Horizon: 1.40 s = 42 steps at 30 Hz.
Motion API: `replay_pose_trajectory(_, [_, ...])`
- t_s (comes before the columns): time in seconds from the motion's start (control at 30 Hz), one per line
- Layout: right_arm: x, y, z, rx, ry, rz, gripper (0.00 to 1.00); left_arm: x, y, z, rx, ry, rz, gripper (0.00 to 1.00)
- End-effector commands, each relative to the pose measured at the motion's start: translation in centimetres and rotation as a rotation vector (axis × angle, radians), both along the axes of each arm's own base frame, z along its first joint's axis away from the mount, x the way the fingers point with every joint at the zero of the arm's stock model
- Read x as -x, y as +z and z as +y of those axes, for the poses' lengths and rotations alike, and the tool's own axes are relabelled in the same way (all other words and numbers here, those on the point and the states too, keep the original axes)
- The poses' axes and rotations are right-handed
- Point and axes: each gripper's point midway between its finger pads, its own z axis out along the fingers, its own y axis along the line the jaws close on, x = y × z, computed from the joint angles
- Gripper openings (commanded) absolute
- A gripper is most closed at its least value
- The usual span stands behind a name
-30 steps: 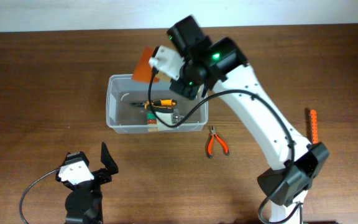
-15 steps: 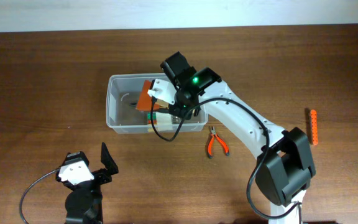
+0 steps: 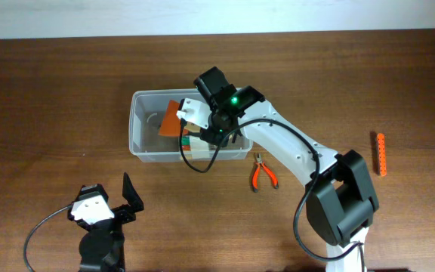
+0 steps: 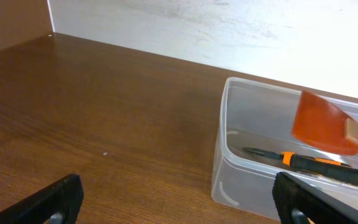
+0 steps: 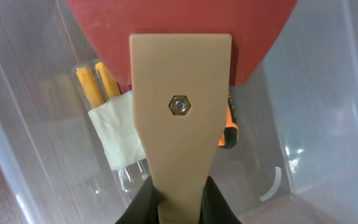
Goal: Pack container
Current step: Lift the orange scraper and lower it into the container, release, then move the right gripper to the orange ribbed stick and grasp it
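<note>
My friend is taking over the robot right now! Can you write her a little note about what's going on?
Left gripper: open, empty, over the table, apart from the container.
Right gripper: fingers shut on the orange scraper, held inside the container's walls.
Done: a pair of pliers and a small packet lie in the container.
To do: release the scraper, then probably pack the orange pliers and orange stick on the table.
</note>
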Motion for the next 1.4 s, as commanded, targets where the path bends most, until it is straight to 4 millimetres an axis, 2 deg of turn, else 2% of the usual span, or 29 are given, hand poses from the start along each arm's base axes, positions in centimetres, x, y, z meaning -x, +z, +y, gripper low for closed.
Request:
replay_pose_trajectory(0.0, [0.6,-0.7,0.9,-0.029,0.016,0.034,0.04,0.0,-0.1,0.0,-0.009,-0.001,0.002,0.99])
replay_pose_trajectory(0.1, [0.7,-0.6,1.1,-0.041,0.02,0.04,0.05,0.0,-0.1,0.0,-0.009,-0.001,0.002,0.99])
replay_pose_trajectory(0.13, [0.8,-0.6,1.2,-0.046,0.02,0.047,0.09,0.0,-0.1,0.0,-0.009,-0.001,0.002,0.99])
replay_pose_trajectory(0.17, [0.9,-0.6,1.3,-0.054,0.007,0.056,0.23,0.0,-0.1,0.0,-0.009,-0.001,0.002,0.99])
replay_pose_trajectory(0.2, [0.9,-0.6,1.3,-0.056,-0.004,0.06,0.3,0.0,-0.1,0.0,-0.009,-0.001,0.002,0.99])
replay_pose_trajectory(0.27, [1.0,-0.6,1.3,-0.055,-0.008,0.064,0.37,0.0,-0.1,0.0,-0.009,-0.001,0.002,0.99])
replay_pose_trajectory(0.33, [1.0,-0.5,1.2,-0.055,-0.009,0.063,0.55,0.0,-0.1,0.0,-0.009,-0.001,0.002,0.99])
replay_pose_trajectory(0.43, [0.9,0.3,1.3,-0.058,-0.014,0.062,0.74,0.0,-0.1,0.0,-0.009,-0.001,0.002,0.99])
replay_pose_trajectory(0.53, [0.4,2.3,1.4,-0.065,-0.033,0.049,0.79,0.0,-0.1,0.0,-0.009,-0.001,0.002,0.99])
replay_pose_trajectory(0.6, [-0.8,4.3,0.5,-0.034,-0.099,0.001,0.8,0.0,-0.1,0.0,-0.009,-0.001,0.002,0.99])
replay_pose_trajectory(0.67, [-2.8,6.9,-1.9,0.025,-0.243,-0.077,0.83,0.0,-0.1,0.0,-0.009,-0.001,0.002,0.99])
replay_pose_trajectory(0.7, [-4.2,9.3,-4.4,0.072,-0.361,-0.137,0.83,0.0,-0.1,0.0,-0.009,-0.001,0.002,0.99])
replay_pose_trajectory(0.73, [-4.8,10.9,-6.1,0.088,-0.431,-0.163,0.84,0.0,-0.1,0.0,-0.009,-0.001,0.002,0.99])
replay_pose_trajectory(0.83, [-5.7,15.5,-11.3,0.079,-0.611,-0.182,0.89,0.0,-0.1,0.0,-0.009,-0.001,0.002,0.99])
replay_pose_trajectory(0.87, [-5.8,16.5,-12.8,0.072,-0.656,-0.182,0.91,0.0,-0.1,0.0,-0.009,-0.001,0.002,0.99])
replay_pose_trajectory(0.93, [-6.0,18.6,-17.6,0.065,-0.789,-0.172,0.94,0.0,-0.1,0.0,-0.009,-0.001,0.002,0.99])
replay_pose_trajectory(0.97, [-6.0,19.1,-19.5,0.063,-0.846,-0.167,0.94,0.0,-0.1,0.0,-0.009,-0.001,0.002,0.99])
replay_pose_trajectory(1.07, [-5.1,19.9,-27.6,0.068,-1.058,-0.111,0.96,0.0,-0.1,0.0,-0.009,-0.001,0.002,0.99])
replay_pose_trajectory(1.2, [-3.3,19.1,-33.7,-0.012,-1.201,0.027,0.96,0.0,-0.1,0.0,-0.009,-0.001,0.002,0.99])
replay_pose_trajectory(1.27, [-2.1,19.0,-38.7,-0.066,-1.325,0.071,0.98,0.0,-0.1,0.0,-0.009,-0.001,0.002,0.99])
replay_pose_trajectory(1.37, [-0.9,18.8,-42.3,-0.065,-1.418,0.081,0.98,0.0,-0.1,0.0,-0.009,-0.001,0.002,0.99])
